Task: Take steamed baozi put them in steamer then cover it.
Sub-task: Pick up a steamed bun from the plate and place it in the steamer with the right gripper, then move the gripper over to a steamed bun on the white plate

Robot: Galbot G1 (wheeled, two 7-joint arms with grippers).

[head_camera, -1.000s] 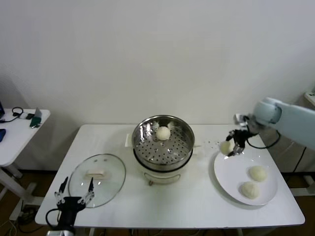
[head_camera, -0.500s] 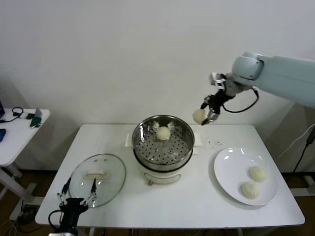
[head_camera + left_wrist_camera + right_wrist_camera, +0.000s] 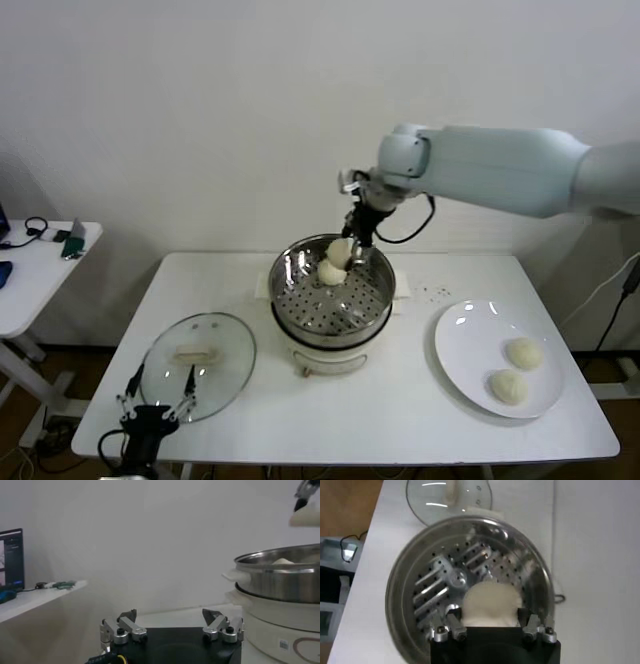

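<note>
The right gripper (image 3: 347, 252) now hangs over the back half of the round shiny stainless-steel steamer basket (image 3: 286, 300), its jaws closed on a small smooth cream-white dough bun (image 3: 340, 251). A second ago this gripper was taking that bun off the flat white plate (image 3: 460, 340) at the table's right end; half a second ago it carried it high in the air to the right of the steamer. The carry is thus nearly done, and in the right wrist view the held bun (image 3: 491, 605) sits directly above the perforated floor (image 3: 440, 587), so the next step is probably a short descent and release.

One bun (image 3: 328, 272) already lies inside the basket, just beside and partly under the carried one; setting down too close could press the two together. Two more buns (image 3: 523, 352) (image 3: 508, 386) wait on the plate, so the loading appears to be about half finished.

The round clear glass lid with metal rim and cream bar handle (image 3: 197, 362) rests on the white table (image 3: 400, 420), left of the steamer, unchanged. The left gripper (image 3: 150, 398) hovers near the lid's front edge, jaws spread wide and empty; it has barely moved.
</note>
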